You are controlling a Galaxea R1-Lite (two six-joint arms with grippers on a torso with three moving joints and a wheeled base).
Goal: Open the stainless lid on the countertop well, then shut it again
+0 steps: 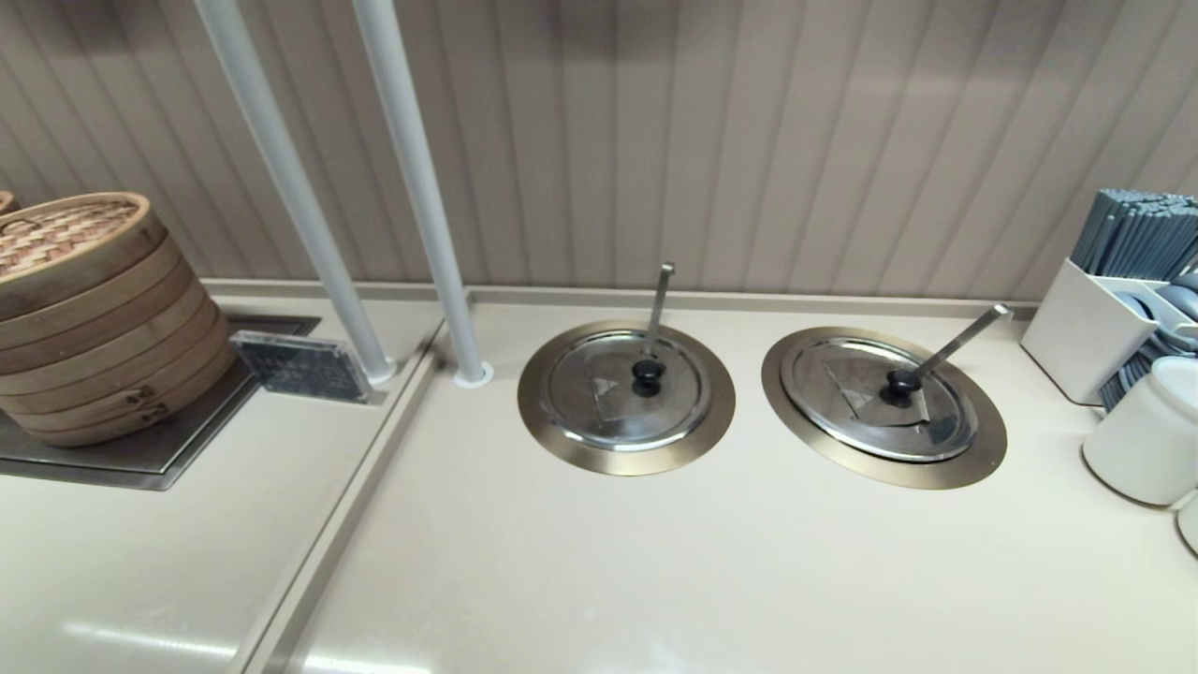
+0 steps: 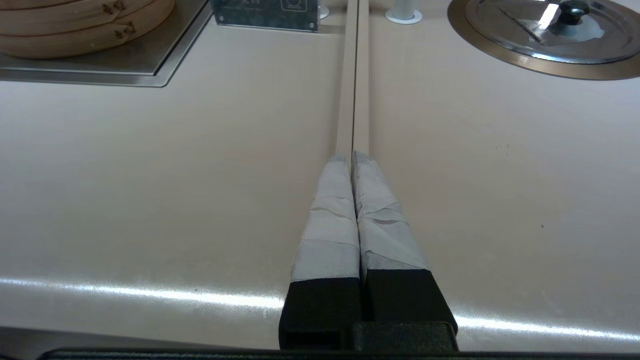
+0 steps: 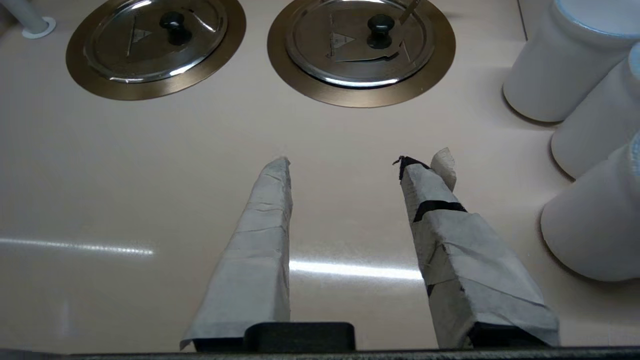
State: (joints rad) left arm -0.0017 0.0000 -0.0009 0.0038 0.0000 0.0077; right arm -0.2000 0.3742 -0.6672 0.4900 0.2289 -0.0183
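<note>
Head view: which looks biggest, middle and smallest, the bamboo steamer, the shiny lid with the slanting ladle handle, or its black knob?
1. The bamboo steamer looks biggest, though it is cut off at the picture's edge.
2. The stainless lid comes next.
3. The black knob on that lid looks smallest by far.

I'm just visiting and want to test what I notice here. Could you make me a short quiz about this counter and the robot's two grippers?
1. True or false: the stainless lid sits closed on the countertop well.
2. Which gripper has its fingers apart? A) the left gripper B) the right gripper C) both
3. Fill in: the ladle handle at the stainless lid slants, while the one at the twin lid stands nearly ____.

Key: 1 true. 2 B; the left one is shut, and both hover over bare counter, short of the lids. 3 upright.
</note>
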